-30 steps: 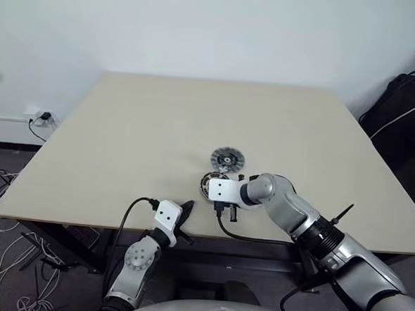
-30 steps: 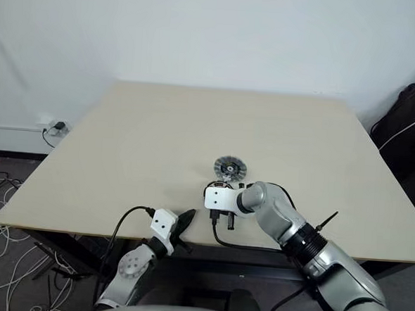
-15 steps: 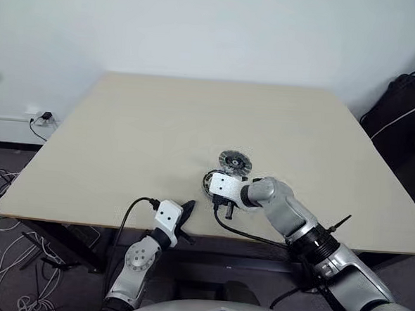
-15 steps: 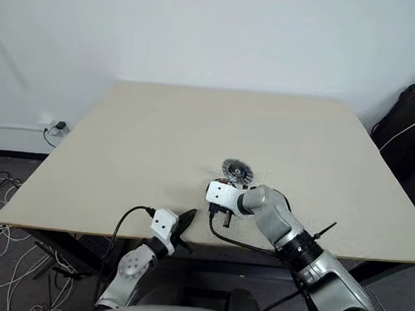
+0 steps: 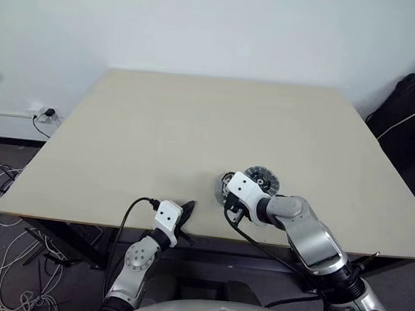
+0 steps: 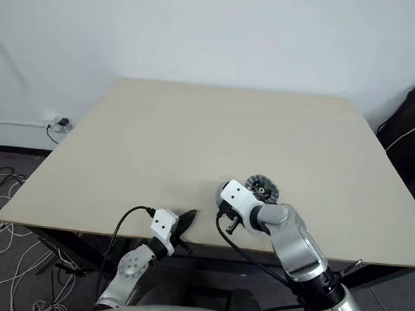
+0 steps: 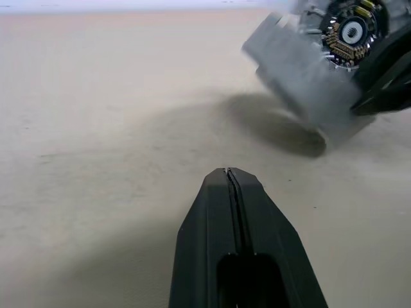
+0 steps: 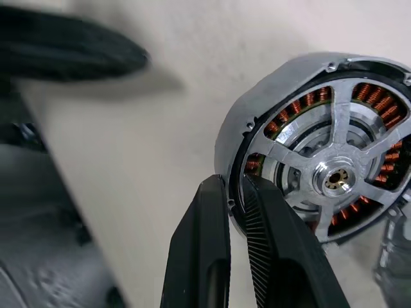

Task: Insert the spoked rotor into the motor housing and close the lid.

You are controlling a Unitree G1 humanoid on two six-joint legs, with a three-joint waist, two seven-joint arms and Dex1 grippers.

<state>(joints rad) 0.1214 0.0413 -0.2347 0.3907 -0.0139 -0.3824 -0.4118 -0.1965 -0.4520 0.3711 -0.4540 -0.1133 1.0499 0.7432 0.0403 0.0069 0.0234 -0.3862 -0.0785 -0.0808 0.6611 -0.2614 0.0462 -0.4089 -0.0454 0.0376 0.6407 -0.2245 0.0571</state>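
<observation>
My right gripper (image 8: 232, 186) is shut on the silver rim of the spoked rotor (image 8: 334, 176). The rotor sits over the copper windings of the motor housing (image 8: 302, 102), and the pair is tilted up off the table. From the head the assembly (image 5: 224, 187) shows as a dark round edge just beyond the right gripper's white wrist block. The lid's circuit-board centre faces the left wrist view. The lid (image 5: 261, 178), ribbed face up with a dark centre, is tilted up just right of the assembly. My left gripper (image 5: 189, 208) is shut and empty at the table's near edge.
The beige table (image 5: 195, 119) stretches bare beyond the parts. A black cable (image 5: 130, 211) runs from the left wrist over the near edge. A dark bag (image 5: 408, 104) stands off the table at the right, and a wall socket (image 5: 44, 114) is at the left.
The head view has shifted. My right gripper rolled and rose a little, tipping the rotor and housing up beside the lid. The left gripper kept still.
</observation>
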